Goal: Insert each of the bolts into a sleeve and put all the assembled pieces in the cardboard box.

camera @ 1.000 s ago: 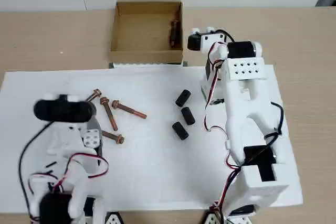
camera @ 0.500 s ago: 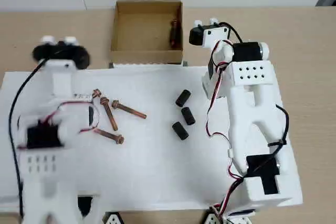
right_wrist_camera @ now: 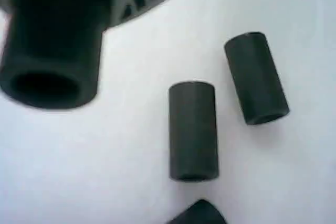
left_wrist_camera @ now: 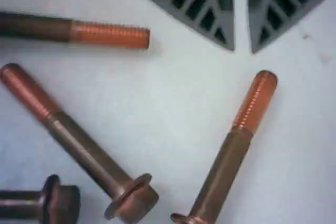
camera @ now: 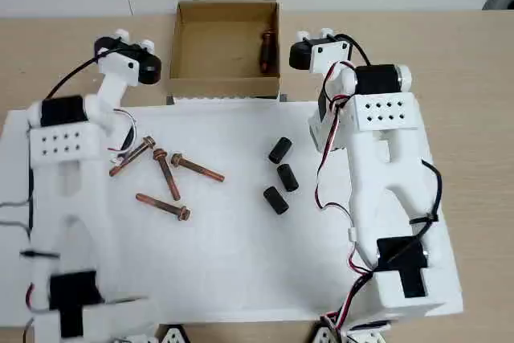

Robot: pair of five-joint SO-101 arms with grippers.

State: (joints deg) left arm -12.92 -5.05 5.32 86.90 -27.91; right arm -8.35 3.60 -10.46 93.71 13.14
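In the high view the cardboard box point(camera: 225, 84) sits open at the top centre of the frame, on the wooden table point(camera: 466, 54) just beyond the far edge of the white sheet point(camera: 241, 263). It holds one assembled piece point(camera: 267, 47), which lies along the inner right wall; the rest of its floor is bare cardboard. Four loose bolts lie on the sheet at centre left: a slanted bolt point(camera: 132, 156) beside the left arm point(camera: 64, 130), a middle bolt point(camera: 167, 174), a right bolt point(camera: 198, 169) whose head nearly meets the middle one's, and a lowest bolt point(camera: 163, 206) lying apart below them. Three black sleeves lie on their sides in a loose column at the centre of the frame: a top sleeve point(camera: 279, 150), a centre sleeve point(camera: 287, 177) and a bottom sleeve point(camera: 275, 200), close together but not touching, just left of the right arm point(camera: 377, 118). The left wrist view shows the left gripper point(left_wrist_camera: 241, 45) above the bolts with its jaws a narrow slit apart and nothing between them. The right wrist view shows the right gripper point(right_wrist_camera: 79, 3) clamped on a fourth, held sleeve point(right_wrist_camera: 50, 51), its hollow end showing, above the sleeves on the sheet.
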